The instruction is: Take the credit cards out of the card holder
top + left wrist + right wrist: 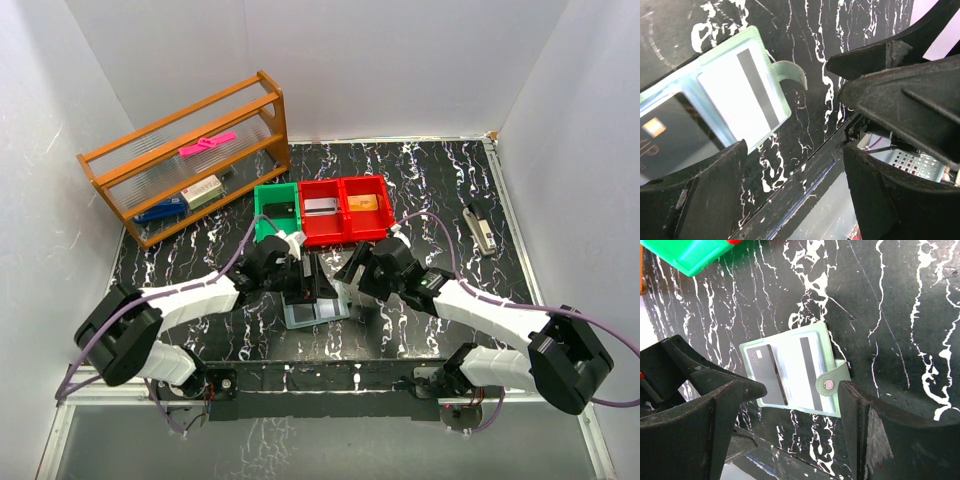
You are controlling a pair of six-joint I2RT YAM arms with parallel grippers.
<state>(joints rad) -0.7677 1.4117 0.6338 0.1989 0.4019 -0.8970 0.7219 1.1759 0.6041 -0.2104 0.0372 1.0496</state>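
- The card holder [315, 312] lay open and flat on the bench [450, 200], near the middle of its near edge.
- Two credit cards [802, 367], one dark and one white, sat in its pockets.
- The left gripper [792, 150] had its jaws wide apart, gripping nothing.
- The right gripper [800, 387] was also spread wide and empty.

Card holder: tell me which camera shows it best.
Right wrist: the card holder lies whole, opened flat, with both cards and the snap strap visible. Left wrist cuts off part of it. Top external shows it small, partly behind the arms.
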